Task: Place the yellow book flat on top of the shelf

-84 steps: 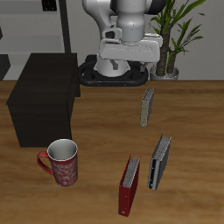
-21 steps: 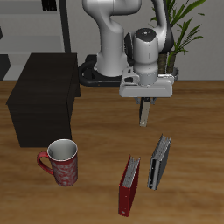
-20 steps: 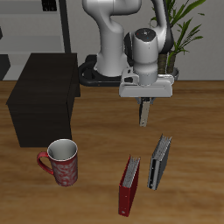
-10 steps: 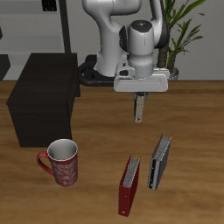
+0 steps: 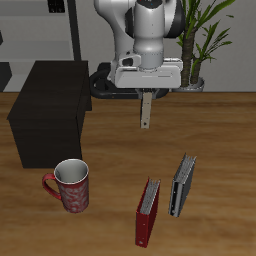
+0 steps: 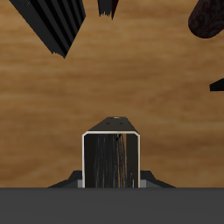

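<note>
The gripper (image 5: 146, 93) held the book (image 5: 146, 110) by its upper edge, hanging upright above the bench's middle, short of the shelf (image 5: 50, 112). It looked light, stiff and thin; such a narrow pinch could let it swing when tipped flat

**Hidden and cut off**

The gripper's (image 5: 146, 92) fingertips are not discernible around the yellow book's (image 5: 146, 110) upper end. In the wrist view, the shelf (image 6: 54, 22) and the mug (image 6: 208, 17) are cropped by the frame.
</note>
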